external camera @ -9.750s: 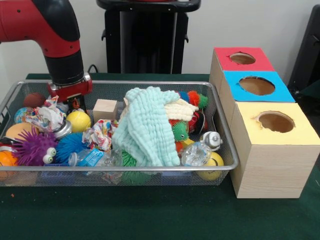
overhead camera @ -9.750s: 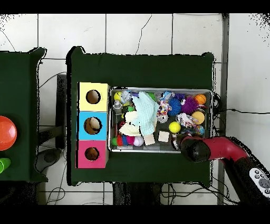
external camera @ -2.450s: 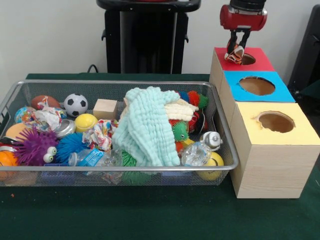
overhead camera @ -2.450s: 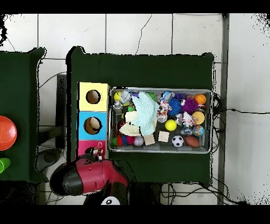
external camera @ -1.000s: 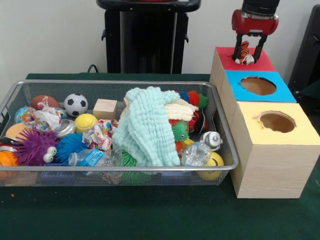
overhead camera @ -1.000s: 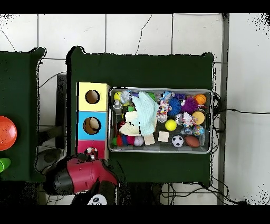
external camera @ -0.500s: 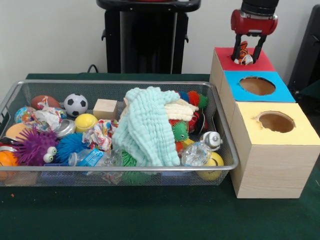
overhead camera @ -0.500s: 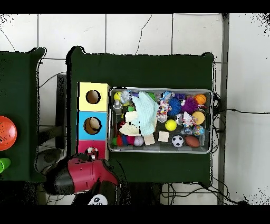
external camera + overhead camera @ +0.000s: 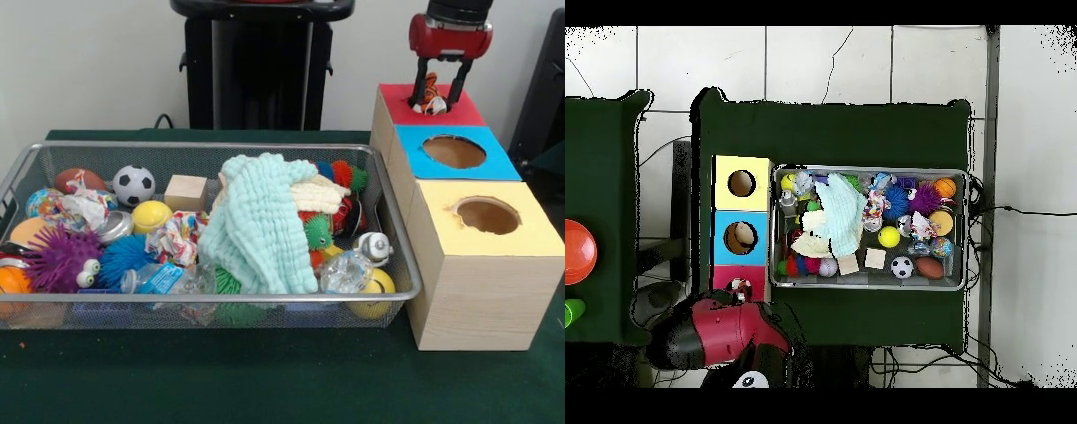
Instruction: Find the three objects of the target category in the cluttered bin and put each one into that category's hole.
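My gripper hangs over the red-topped box at the back right. It is open around the orange plush with black tiger stripes and has let it go right at the round hole, which the plush mostly hides. In the overhead view the gripper and the plush sit over the red box, with the red arm below them. The silver wire-mesh bin is full of clutter and also shows in the overhead view. No yellow or brown plush shows.
A blue-topped box and a yellow-topped box stand in a row in front of the red one. The bin holds a mint cloth, a purple spiky ball, a small football, a wooden cube and several balls.
The arm has left the bin's left end and now stands over the red box with the tiger plush let go between its open fingers. A small football and a brown ball now show where the arm was.
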Controlling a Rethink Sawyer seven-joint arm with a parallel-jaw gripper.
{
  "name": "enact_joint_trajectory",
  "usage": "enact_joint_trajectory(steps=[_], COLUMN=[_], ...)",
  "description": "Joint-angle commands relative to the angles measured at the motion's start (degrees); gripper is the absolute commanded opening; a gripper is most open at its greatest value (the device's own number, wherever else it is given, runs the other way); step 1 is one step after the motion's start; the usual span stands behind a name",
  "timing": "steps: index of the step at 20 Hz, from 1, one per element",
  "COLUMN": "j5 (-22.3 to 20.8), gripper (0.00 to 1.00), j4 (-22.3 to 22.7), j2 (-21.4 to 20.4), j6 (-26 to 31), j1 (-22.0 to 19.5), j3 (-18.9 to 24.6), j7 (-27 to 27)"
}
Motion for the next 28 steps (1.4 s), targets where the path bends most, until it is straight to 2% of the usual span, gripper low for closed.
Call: enact_joint_trajectory(steps=[1, 10, 15, 28], j5=[1.61, 0.92, 0.55, 0.28], gripper=[1.00, 1.00, 1.00, 1.00], j4=[-4.30, -6.18, -4.63, -3.98], j2=[-5.85, -8.12, -8.96, -9.17], j6=[12.37, 17.13, 16.67, 16.88], j1=[-2.13, -3.42, -4.23, -4.84], j3=[2.11, 2.74, 2.98, 3.36], j7=[5.47, 4.83, 4.69, 4.98])
